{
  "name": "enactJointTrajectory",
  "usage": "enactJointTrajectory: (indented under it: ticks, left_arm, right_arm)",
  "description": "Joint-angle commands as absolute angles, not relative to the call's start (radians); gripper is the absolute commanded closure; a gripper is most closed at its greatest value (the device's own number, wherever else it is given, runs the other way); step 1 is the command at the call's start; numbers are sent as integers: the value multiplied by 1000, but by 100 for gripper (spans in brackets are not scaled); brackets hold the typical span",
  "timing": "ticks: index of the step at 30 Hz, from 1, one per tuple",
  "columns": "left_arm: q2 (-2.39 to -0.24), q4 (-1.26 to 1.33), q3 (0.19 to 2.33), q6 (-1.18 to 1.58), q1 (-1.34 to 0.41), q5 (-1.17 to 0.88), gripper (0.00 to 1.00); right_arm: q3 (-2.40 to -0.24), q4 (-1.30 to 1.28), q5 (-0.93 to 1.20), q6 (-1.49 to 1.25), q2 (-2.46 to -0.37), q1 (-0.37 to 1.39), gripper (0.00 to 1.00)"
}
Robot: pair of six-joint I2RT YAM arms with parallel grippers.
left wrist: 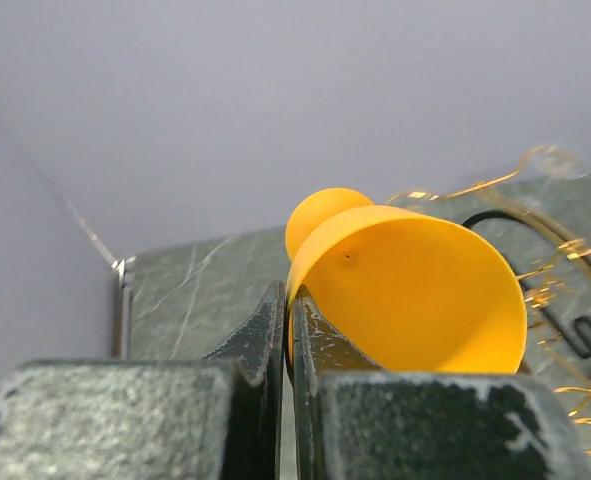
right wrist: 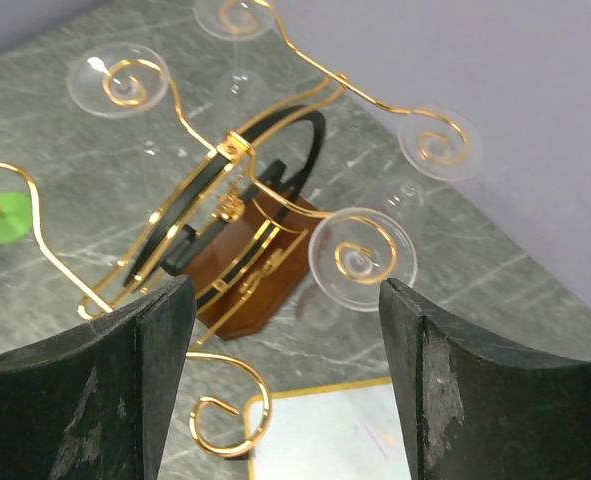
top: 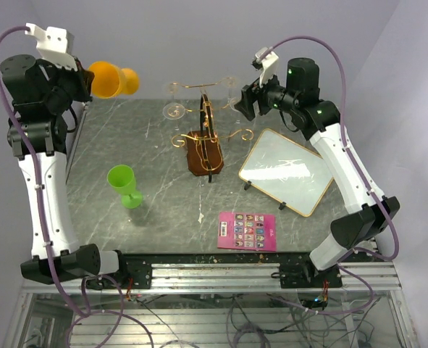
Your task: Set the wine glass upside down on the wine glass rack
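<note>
nearest on the desk (top: 163,210) lies a pink card (top: 247,230), then a green glass (top: 124,185) and a white board (top: 284,171). mid-desk stands the wire rack (top: 205,148), hung with clear glasses (right wrist: 363,245). beside it the right tool (right wrist: 285,300) gapes wide, empty. far left, the raised left tool (left wrist: 287,300) pinches the orange wine glass (left wrist: 415,290) by its rim.

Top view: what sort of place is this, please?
Probably a robot test bench, not a home: left arm and right arm bolted to a metal rail, tabletop boxed in by plain grey walls, loose cables below.
</note>
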State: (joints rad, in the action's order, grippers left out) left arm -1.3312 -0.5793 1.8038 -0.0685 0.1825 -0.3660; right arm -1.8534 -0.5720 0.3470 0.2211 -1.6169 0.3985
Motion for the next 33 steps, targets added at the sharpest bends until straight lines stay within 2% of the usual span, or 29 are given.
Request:
enactJointTrajectory:
  ticks: [1, 4, 11, 19, 33]
  left_arm:
    - [-1318, -466, 1865, 82, 154, -521, 93]
    - [-1327, -417, 1868, 185, 121, -592, 93]
    - [-1365, -417, 1890, 167, -93, -492, 93]
    - [-1396, -359, 1879, 230, -149, -563, 93]
    - [-1391, -350, 1831, 171, -210, -625, 93]
  right_arm:
    - [-1858, -483, 451, 83, -1613, 393, 28]
    - [-1825, -442, 525, 13, -1608, 393, 28]
    - [-1794, -356, 624, -130, -1609, 393, 31]
    - [-1714, -242, 689, -292, -1615, 393, 35]
    - [-1750, -168, 759, -410, -1667, 393, 47]
